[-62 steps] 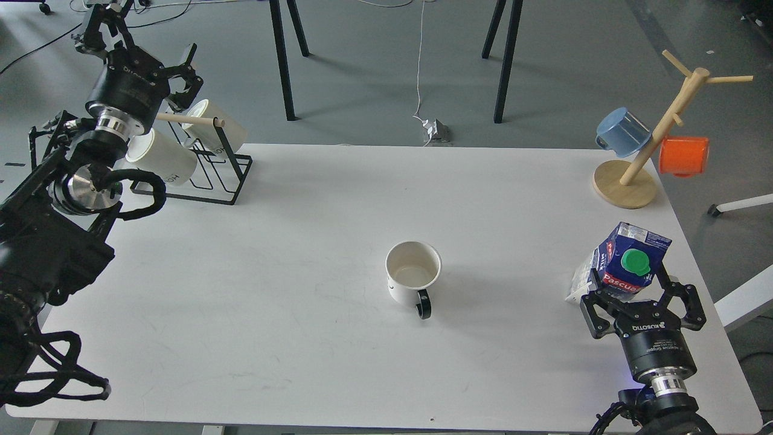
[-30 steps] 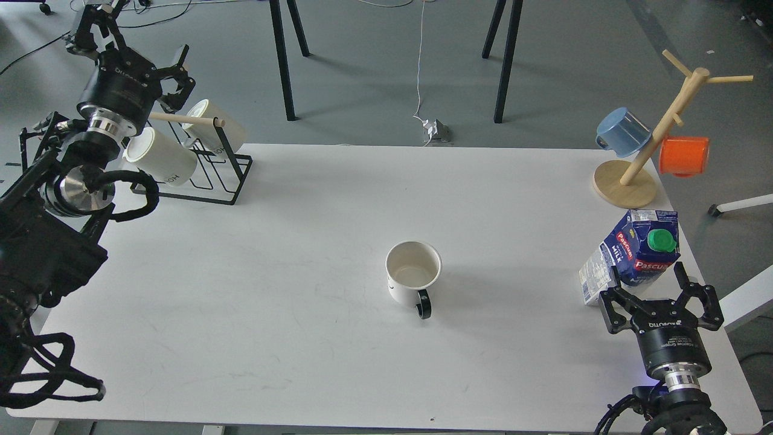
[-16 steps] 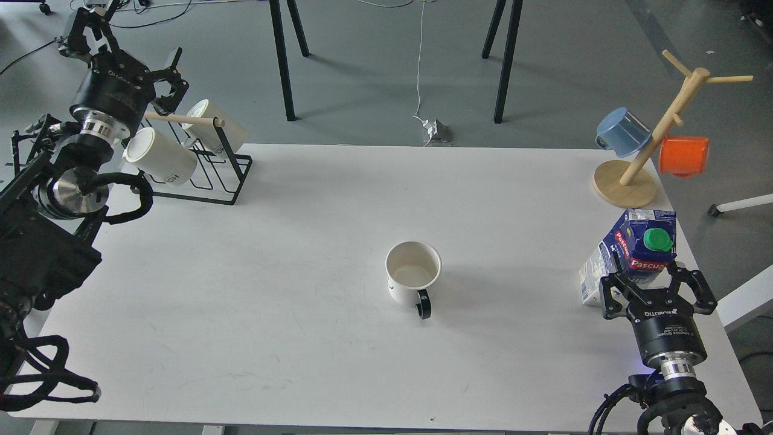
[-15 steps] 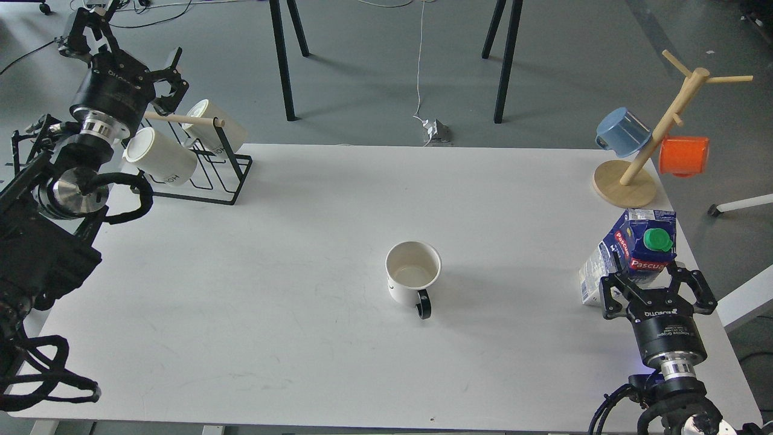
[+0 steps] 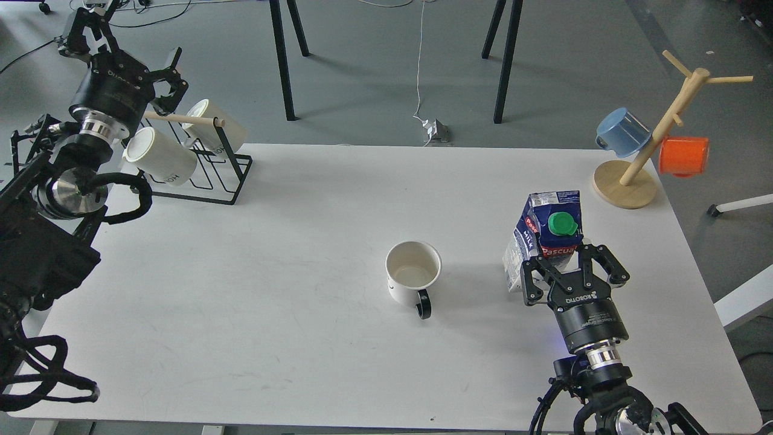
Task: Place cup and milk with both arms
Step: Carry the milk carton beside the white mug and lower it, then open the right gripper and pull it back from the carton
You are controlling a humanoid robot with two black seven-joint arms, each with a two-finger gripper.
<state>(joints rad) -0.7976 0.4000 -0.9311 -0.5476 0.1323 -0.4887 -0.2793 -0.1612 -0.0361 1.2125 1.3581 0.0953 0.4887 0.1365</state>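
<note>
Blue-and-white carton: the milk point(image 5: 546, 244) sits at 3 o'clock from the cup point(image 5: 413, 273), near it but apart, seen against the white table point(image 5: 290, 314).
Jaws on the carton: your right gripper point(image 5: 572, 270) has a finger on either side of the carton's lower body, at its near, 6 o'clock face; you should read that as a grip on the milk, though the contact pads themselves are hidden.
Long axis: the carton stands upright, leaning slightly away toward 12 o'clock, gable and green cap uppermost; whether its base touches the table you cannot tell.
Cup: it stands upright at the table's centre, mouth up, black handle pointing to 6 o'clock, toward you, with nothing touching it.
Nearer arm: the right gripper is far closer to the cup; your left gripper point(image 5: 121, 51) is well apart, at 10 o'clock from the cup, raised above the black wire rack point(image 5: 208, 175), its fingers spread and holding nothing.
Coming move, as a judgement: set the carton down beside the cup without nudging it; keep the leftward gap.
Writing: red "Pascual" band under the cap, "MILK" on the carton's side; "ROBOTIQ" on the right gripper's body; partial letters "HO" on both rack mugs point(image 5: 160, 158).
</note>
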